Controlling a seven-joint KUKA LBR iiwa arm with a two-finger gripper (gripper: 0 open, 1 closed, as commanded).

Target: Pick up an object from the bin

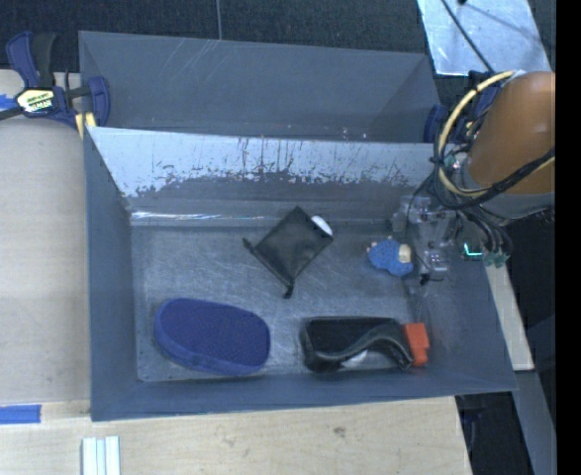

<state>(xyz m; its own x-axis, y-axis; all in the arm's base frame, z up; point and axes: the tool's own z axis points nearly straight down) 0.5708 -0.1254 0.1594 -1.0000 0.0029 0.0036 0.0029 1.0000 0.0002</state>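
Grey sheet metal makes up the bin (108, 265), its sloping walls running down to a flat floor on which four things lie well apart. A blue oval pad (211, 336) lies toward the front left corner, a flat black pouch (292, 243) with a white bit at its top sits near the middle toward the back wall, and a long black thing with an orange end (361, 345) lies along the front edge toward the right. A small blue thing with a yellowish spot (385, 256) lies close to the right wall. The gripper (425, 271) hangs low at that right side, just beside the small blue thing and on its right; whether they touch cannot be made out, nor whether the gripper is released or clenched. Nothing can be seen held in it. By the look of it this is the approach step, with the pick itself not yet made. The small blue thing is the nearest candidate — the next move would call for bringing the gripper squarely over it, settling down around it and closing, while keeping clear of the right wall close by.
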